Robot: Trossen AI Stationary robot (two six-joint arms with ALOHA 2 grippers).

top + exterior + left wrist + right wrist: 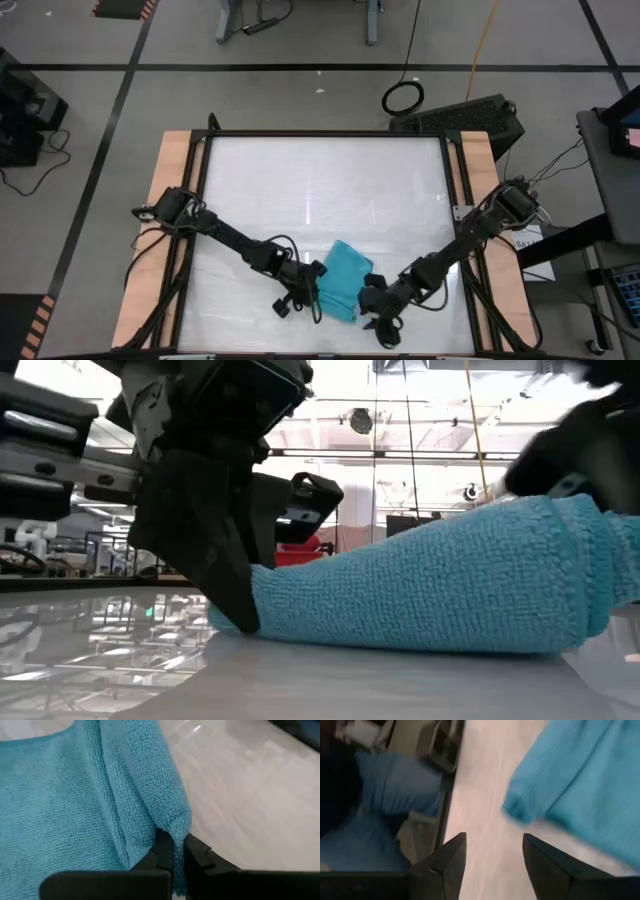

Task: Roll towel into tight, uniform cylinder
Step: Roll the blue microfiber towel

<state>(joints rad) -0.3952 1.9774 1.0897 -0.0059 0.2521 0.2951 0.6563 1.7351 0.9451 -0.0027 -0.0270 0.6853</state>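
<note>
The turquoise towel [345, 278] lies bunched and partly folded on the white table near its near edge. In the low view it shows as a thick wedge [440, 590], low at one end and high at the other. My left gripper [308, 290] is at the towel's left side, shut on a fold of it [174, 857]. My right gripper [378, 312] is open just right of the towel's near right corner. Only bare table shows between its fingers [492, 855], with the towel [580, 775] off to one side. My left gripper pinches a folded-over corner of the towel [176, 827] between its two fingers, several layers thick. The fingers [232, 595] come down slanting from the table's left, their tips at the tabletop. The towel's low end sits in the hold and the rest lies slack on the table.
Wooden rails [175, 200] run along the table's left and right sides. The far half of the white tabletop [320, 180] is bare. In the right wrist view, a person's leg in blue cloth [395, 785] shows beyond the table's edge.
</note>
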